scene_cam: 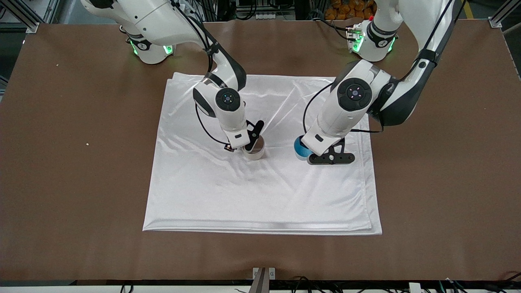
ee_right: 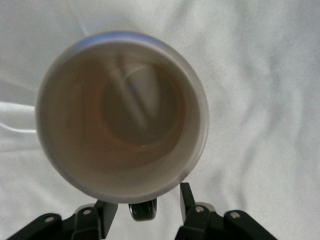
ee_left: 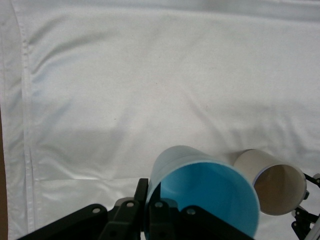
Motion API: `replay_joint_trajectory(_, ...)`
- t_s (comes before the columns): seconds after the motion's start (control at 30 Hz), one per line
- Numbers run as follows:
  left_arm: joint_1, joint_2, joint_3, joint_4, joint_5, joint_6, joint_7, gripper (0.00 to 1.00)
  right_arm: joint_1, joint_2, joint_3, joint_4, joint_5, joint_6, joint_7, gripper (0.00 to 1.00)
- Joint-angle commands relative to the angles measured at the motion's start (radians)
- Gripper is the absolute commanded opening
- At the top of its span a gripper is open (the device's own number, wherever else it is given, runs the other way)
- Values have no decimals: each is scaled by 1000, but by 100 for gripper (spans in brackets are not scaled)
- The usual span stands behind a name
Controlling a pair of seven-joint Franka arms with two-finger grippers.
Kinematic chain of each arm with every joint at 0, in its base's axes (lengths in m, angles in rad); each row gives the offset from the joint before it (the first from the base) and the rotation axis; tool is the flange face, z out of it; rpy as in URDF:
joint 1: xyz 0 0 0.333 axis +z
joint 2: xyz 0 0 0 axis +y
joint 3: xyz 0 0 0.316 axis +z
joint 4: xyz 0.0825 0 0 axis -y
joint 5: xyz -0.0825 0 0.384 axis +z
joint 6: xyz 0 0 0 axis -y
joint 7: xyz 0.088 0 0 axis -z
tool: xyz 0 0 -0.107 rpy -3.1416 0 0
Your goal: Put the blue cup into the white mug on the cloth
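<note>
Now the left gripper (ee_left: 150, 212) pinches the blue cup's (ee_left: 205, 192) rim, mid-frame above the cloth (scene_cam: 260, 191). It looks light, stiff, slippery. The right gripper's (ee_right: 145, 210) fingers are spread around the white mug's (ee_right: 122, 115) handle.

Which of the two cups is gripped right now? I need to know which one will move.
The blue cup, clamped by the left gripper; the white mug stands free, right gripper open.

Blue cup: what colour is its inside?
Bright blue inside the blue cup, paler blue outside; the left wrist view shows it best.
</note>
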Motion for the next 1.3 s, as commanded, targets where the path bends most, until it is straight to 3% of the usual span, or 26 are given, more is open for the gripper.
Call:
replay_joint_trajectory(0.0,-34,20,0,36,15,-1,-74,0,-6,-61,-3,6,-20,-54,21,78)
replay_joint_trajectory(0.3,-102,32,2,48,15,25,-181,0,-69,-198,-1,4,-17,-167,-19,82)
replay_joint_trajectory(0.87,-255,124,23,48,30,223,-379,0,-220,-454,-1,3,-12,-385,-68,84)
replay_joint_trajectory(1.27,-408,164,164,48,42,264,-430,0,-299,-575,-3,-46,-9,-419,-72,84)
